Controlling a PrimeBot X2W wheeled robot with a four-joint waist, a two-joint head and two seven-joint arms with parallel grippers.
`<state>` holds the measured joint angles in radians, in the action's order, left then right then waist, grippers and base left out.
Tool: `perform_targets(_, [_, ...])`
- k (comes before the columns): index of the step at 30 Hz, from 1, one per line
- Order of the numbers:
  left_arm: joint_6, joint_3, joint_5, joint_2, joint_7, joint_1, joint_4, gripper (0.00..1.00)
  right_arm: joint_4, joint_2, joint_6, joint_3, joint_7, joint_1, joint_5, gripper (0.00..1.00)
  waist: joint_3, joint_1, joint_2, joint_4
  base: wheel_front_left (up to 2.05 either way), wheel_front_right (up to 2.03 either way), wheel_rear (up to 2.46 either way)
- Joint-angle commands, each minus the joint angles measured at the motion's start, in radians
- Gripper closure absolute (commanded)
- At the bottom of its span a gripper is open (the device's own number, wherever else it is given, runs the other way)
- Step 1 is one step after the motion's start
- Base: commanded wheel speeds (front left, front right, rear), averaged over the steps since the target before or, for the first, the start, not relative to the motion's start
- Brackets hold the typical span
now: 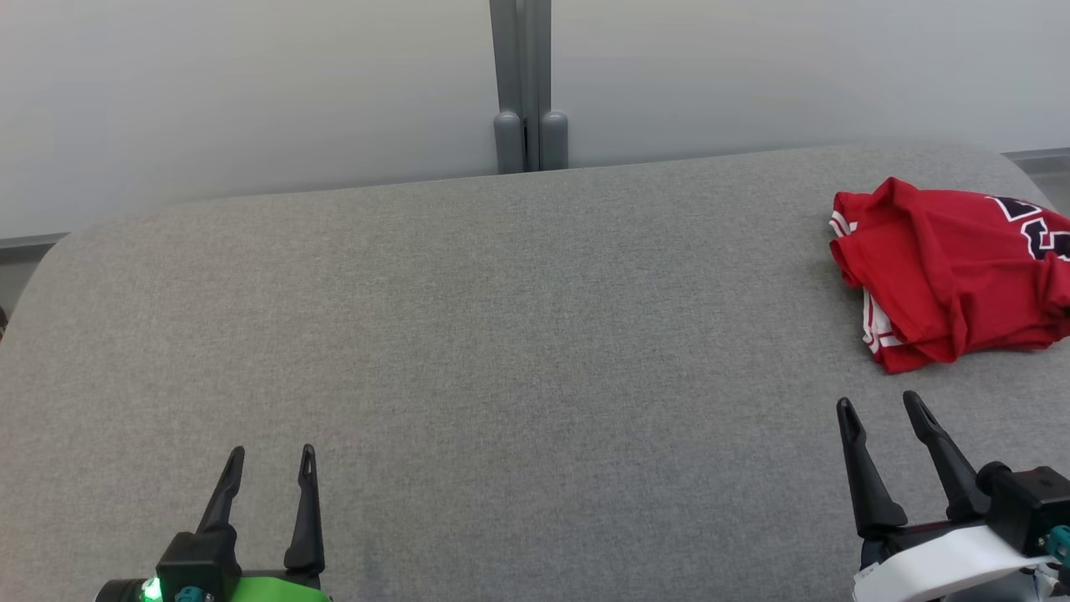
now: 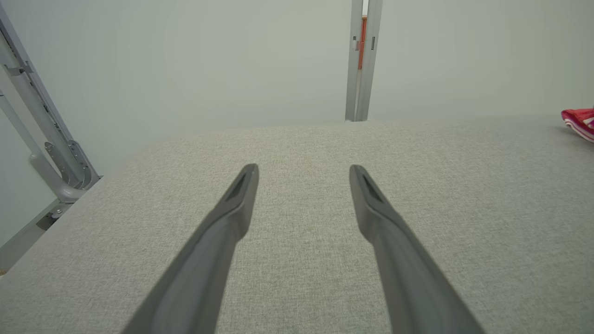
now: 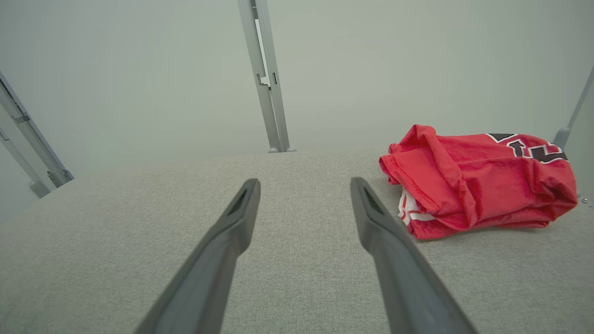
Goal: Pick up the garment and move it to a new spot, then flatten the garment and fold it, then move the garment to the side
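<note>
You have a red jersey (image 1: 945,267) bunched at the right, both grippers empty.
Your left gripper (image 1: 273,451) and right gripper (image 1: 877,400) hover, fingers spread, over the grey fabric surface (image 1: 501,334); the jersey lies just beyond the right one.

The garment (image 1: 953,267) is laid on the table (image 1: 501,334) at its far right. The right gripper (image 1: 878,401) is placed just before it, not touching; the left gripper (image 1: 272,451) is set at the near left, well apart. A post (image 1: 527,84) is seen behind the table's far edge.

The red garment (image 1: 945,267) lies crumpled at the far right. White striped trim and dark lettering show.
</note>
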<state>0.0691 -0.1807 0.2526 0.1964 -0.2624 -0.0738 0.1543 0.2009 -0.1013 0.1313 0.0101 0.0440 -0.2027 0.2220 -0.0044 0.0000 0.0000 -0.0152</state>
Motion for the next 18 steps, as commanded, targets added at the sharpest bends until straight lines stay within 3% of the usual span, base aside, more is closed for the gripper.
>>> perform_targets(1, [0.005,0.001,0.003,0.001,-0.002,0.012,0.001,0.0,0.0,-0.006,-0.001,0.002,-0.002,-0.005,0.004,0.0,0.001,0.0,0.0,0.002,0.0,0.0,0.0])
perform_targets(2, [0.001,0.0,0.001,-0.001,0.0,0.002,0.001,1.0,-0.002,-0.002,0.0,0.0,0.0,0.0,0.003,1.0,0.001,0.0,0.0,0.002,0.0,0.0,0.0])
perform_targets(18, [-0.036,0.049,0.254,-0.029,0.069,0.033,0.033,1.0,-0.094,-0.004,0.0,-0.002,-0.013,0.056,0.278,1.0,0.002,0.0,0.0,0.003,0.0,0.0,0.0])
